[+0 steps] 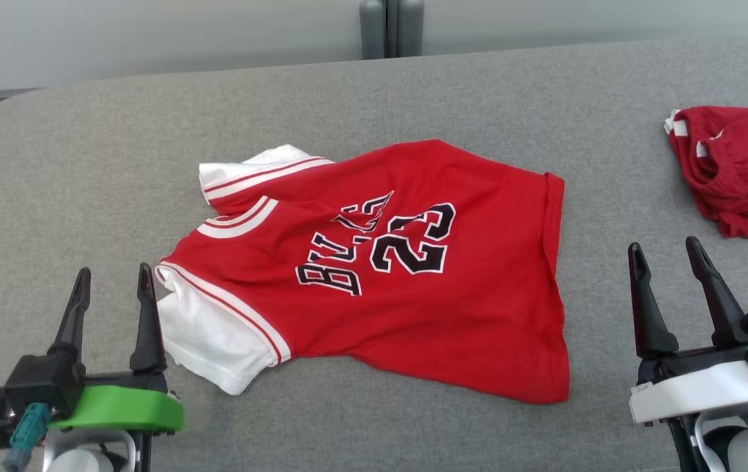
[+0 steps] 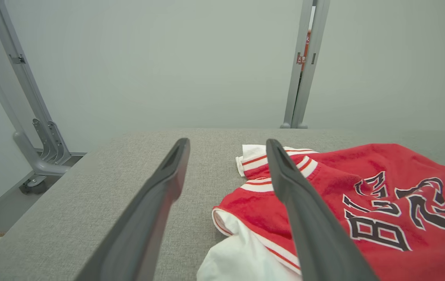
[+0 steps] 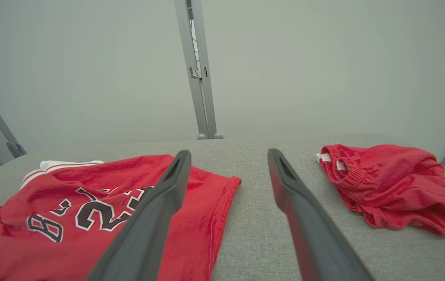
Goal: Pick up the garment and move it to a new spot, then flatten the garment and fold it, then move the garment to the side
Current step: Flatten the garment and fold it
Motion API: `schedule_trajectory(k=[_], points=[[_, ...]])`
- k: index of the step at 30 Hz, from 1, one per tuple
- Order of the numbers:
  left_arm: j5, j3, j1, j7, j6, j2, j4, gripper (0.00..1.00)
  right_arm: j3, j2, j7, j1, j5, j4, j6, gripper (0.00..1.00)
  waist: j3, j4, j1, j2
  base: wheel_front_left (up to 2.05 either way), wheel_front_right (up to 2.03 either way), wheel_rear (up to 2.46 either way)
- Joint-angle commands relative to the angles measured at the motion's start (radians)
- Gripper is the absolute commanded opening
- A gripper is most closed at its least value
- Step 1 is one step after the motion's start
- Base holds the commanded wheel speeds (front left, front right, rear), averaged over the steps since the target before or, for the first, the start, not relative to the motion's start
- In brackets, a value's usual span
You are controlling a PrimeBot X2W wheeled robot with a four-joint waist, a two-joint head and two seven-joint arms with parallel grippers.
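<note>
You see the red fabric jersey [image 1: 446, 314], white sleeves [image 1: 203, 341], black lettering [image 1: 380, 246], lying rumpled on the grey cloth table [image 1: 85, 164]; your left gripper [image 1: 115, 270] and right gripper [image 1: 664, 244] gape empty.

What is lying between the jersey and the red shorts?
Only bare grey surface between jersey and shorts in the head view; the right gripper sits nearer.

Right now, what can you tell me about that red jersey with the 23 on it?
The red jersey is a soft-looking short-sleeved shirt with white sleeves, red-and-white striped trim and black, white-edged lettering and a 23 on its front. It lies face up on the gray fabric-covered surface, spread out but rumpled, collar toward the robot's left, hem toward its right. The open left gripper stands beside the near white sleeve, not gripping it.
</note>
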Motion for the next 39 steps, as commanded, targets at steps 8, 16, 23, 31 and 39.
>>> schedule_trajectory(k=[8, 16, 23, 31, 39], points=[[-0.009, -0.01, 0.1, 0.034, -0.002, 0.032, -0.055, 1.0, 0.003, 0.007, 0.026, 0.063, -0.009, -0.018, -0.001, 1.0, -0.069, 0.013, 0.0, 0.0, 0.0, 0.0, 0.0], [-0.016, -0.015, 0.124, 0.053, 0.004, 0.043, -0.07, 1.0, -0.001, 0.012, 0.033, 0.078, -0.003, -0.022, -0.001, 1.0, -0.079, 0.008, 0.0, 0.0, 0.0, 0.0, 0.0], [-0.024, -0.01, 0.107, 0.066, 0.006, 0.053, -0.062, 1.0, 0.003, 0.015, 0.033, 0.071, -0.001, -0.02, -0.001, 1.0, -0.074, 0.009, 0.0, 0.0, 0.0, 0.0, 0.0], [-0.09, -0.022, 0.002, 0.183, -0.059, 0.068, 0.092, 1.0, 0.017, 0.018, 0.033, 0.041, 0.007, -0.02, -0.001, 1.0, -0.017, 0.008, 0.0, 0.0, 0.0, 0.0, 0.0], [-0.156, -0.06, -0.133, 0.25, -0.174, 0.05, 0.366, 1.0, 0.022, 0.021, 0.018, 0.011, 0.015, 0.01, -0.001, 1.0, 0.048, -0.006, 0.0, 0.0, 0.0, 0.0, 0.0]])
